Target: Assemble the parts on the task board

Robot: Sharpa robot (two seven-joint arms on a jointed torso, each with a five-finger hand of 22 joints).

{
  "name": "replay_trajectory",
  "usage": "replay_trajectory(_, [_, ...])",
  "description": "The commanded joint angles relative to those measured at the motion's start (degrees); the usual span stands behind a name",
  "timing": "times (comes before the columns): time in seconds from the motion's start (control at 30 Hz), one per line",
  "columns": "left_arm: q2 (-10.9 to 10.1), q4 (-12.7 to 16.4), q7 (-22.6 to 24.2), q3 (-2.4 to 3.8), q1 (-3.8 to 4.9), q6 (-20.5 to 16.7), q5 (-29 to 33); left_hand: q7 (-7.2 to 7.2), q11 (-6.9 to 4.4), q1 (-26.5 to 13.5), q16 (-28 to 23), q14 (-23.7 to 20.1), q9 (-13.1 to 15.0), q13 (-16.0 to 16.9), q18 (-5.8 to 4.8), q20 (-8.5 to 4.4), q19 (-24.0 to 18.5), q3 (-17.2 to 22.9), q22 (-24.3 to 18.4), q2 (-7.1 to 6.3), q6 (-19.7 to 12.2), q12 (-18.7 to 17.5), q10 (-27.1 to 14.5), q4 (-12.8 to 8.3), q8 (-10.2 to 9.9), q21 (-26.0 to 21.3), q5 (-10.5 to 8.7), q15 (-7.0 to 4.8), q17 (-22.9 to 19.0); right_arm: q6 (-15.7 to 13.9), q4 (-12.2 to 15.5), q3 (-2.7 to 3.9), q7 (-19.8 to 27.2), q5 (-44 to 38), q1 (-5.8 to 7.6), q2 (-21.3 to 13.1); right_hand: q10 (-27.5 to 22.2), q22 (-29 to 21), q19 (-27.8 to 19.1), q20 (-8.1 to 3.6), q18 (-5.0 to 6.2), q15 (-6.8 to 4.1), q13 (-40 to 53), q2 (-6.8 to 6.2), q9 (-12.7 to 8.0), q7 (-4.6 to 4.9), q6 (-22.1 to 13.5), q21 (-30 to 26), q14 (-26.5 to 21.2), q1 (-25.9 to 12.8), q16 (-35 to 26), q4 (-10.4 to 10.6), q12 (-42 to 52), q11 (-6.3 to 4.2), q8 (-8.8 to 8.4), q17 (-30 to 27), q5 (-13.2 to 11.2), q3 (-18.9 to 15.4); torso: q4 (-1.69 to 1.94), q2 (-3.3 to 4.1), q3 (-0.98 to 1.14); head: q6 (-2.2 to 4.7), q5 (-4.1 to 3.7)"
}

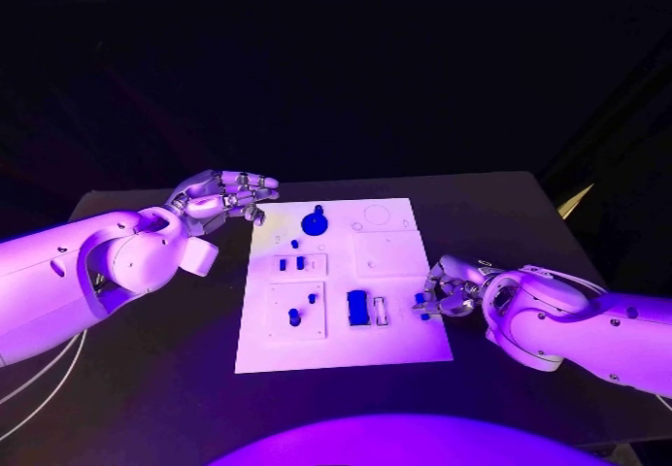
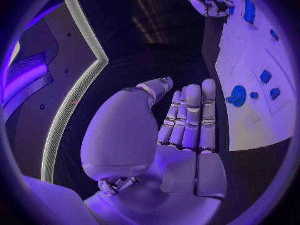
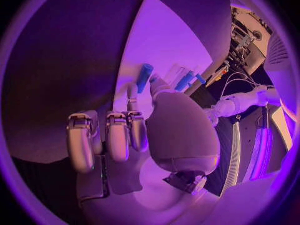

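Observation:
The white task board (image 1: pixel 406 330) lies in the middle of the black table. On it are a round blue part (image 1: pixel 317 224) at the far end, two small blue pieces (image 1: pixel 291 263), a blue peg (image 1: pixel 294 316) and a blue block (image 1: pixel 358 309). My left hand (image 1: pixel 224 199) hovers beside the board's far left corner, fingers stretched out side by side (image 2: pixel 190 117), holding nothing. My right hand (image 1: pixel 451 289) hovers at the board's right edge. A blue peg (image 3: pixel 145 77) sits pinched between its thumb and a fingertip, with its other fingers (image 3: pixel 100 140) curled in.
The left wrist view has the board (image 2: pixel 250 125) with the round blue part (image 2: pixel 237 96) beside my palm, and my right hand (image 2: pixel 203 0) at the board's other side. Black tabletop (image 1: pixel 168 369) runs all round the board to its edges.

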Motion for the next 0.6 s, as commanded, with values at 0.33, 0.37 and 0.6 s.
replay_trajectory(0.33, [0.02, 0.17, 0.55, 0.03, 0.02, 1.01, 0.34, -0.15, -0.01, 0.23, -0.13, -0.31, 0.07, -0.07, 0.81, 0.19, -0.03, 0.29, 0.0, 0.08, -0.42, 0.27, -0.54, -0.15, -0.01, -0.24, -0.03, 0.28, -0.1, 4.76, -1.33, -0.29, -2.46, -6.3, -1.3, 1.41, 4.86, 15.06, 5.99, -0.4, -0.82, -0.57, 13.58, 1.15, -0.29, -0.49, 0.26, 0.26, 5.43, 5.49, -0.1, -1.51, -0.1, -0.69, -0.54, 11.84, -0.02, 2.1, -0.07, -0.01, 0.02, -0.31, 0.22])
replay_trajectory(0.37, [0.03, 0.17, 0.55, 0.03, 0.02, 1.01, 0.34, -0.15, -0.01, 0.23, -0.13, -0.31, 0.07, -0.07, 0.81, 0.19, -0.03, 0.29, 0.0, 0.08, -0.42, 0.27, -0.54, -0.15, -0.01, -0.24, -0.03, 0.28, -0.1, 4.77, -1.29, -0.29, -2.51, -6.51, -1.32, 1.43, 4.86, 15.06, 5.99, -0.46, -0.82, -0.66, 13.57, 1.47, -0.34, -0.6, 0.27, 0.26, 5.43, 6.73, -0.1, -1.95, -0.11, -0.8, -0.63, 11.84, 0.34, 3.01, -0.07, 0.0, 0.04, -0.22, 0.23])
replay_trajectory(0.6, [-0.01, 0.14, 0.47, 0.03, 0.02, 0.94, 0.34, -0.16, -0.02, 0.17, -0.13, -0.35, 0.1, -0.07, 0.81, 0.21, -0.05, 0.28, 0.0, 0.12, -0.41, 0.41, -0.55, -0.1, 0.05, -0.28, -0.03, 0.28, -0.1, 2.8, -0.41, -0.29, -2.79, -5.39, -1.38, 1.19, 4.9, 15.06, 5.99, -0.9, -0.82, -1.03, 13.65, 1.62, -0.85, -0.98, 0.98, 0.26, 5.45, 10.28, -0.09, -3.7, 0.0, -1.22, -1.39, 11.93, 6.28, 11.34, -0.06, 0.0, 0.05, -0.27, 0.24])
